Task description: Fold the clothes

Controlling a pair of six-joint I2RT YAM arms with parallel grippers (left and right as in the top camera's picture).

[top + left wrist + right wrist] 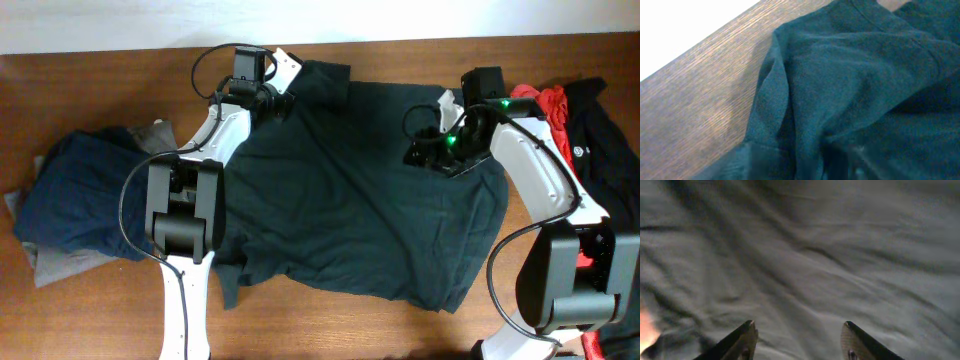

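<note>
Shirt: green, spread wrinkled on tabletop, not yet folded; judged the piece in hand.
Left pile: navy piece over grey shorts, seemingly done.
Right heap: red shirt, black garment, waiting.
Right jaws: spread over shirt; only its wrist view shows this.
Left jaws: cannot tell; wrist view shows only shirt edge on wood.

Found large shirt spread across middle of table. Noted stacked garments left of it, near table's left edge — loose heap at far right corner. Located left pincer at shirt's far left sleeve, right pincer over its far right part.
</note>
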